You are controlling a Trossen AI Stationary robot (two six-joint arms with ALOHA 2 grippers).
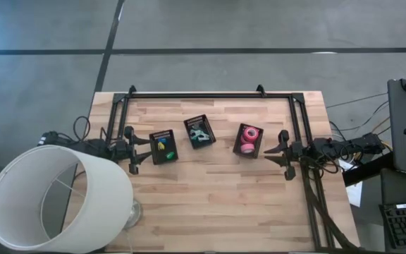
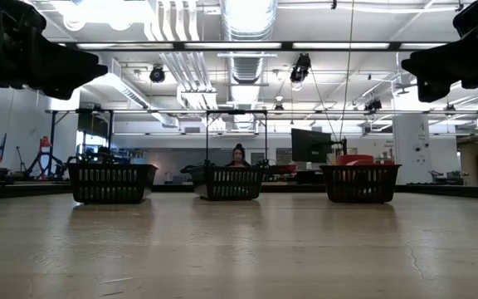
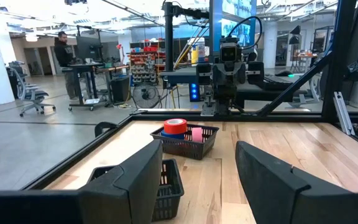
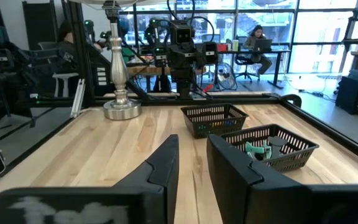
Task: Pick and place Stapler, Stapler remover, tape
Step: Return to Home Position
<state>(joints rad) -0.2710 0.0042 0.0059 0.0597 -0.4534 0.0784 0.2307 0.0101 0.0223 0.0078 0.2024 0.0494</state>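
Three black mesh bins stand in a row across the table's middle. The left bin (image 1: 163, 147) holds small yellow, green and blue items. The middle bin (image 1: 199, 132) holds teal and grey items (image 4: 258, 149). The right bin (image 1: 249, 140) holds the tape (image 3: 175, 126): a red roll on a blue one, with pink rolls beside them. I cannot tell which items are staplers and which removers. My left gripper (image 1: 134, 150) (image 3: 199, 149) hovers open just left of the left bin. My right gripper (image 1: 283, 154) (image 4: 192, 138) hovers open just right of the tape bin.
A table lamp with a large white shade (image 1: 55, 197) stands on the near left corner, and its metal base (image 4: 122, 109) rests on the wood. A black frame (image 1: 210, 95) runs along the far edge and both sides. Bare wood (image 1: 217, 204) lies between the bins and the near edge.
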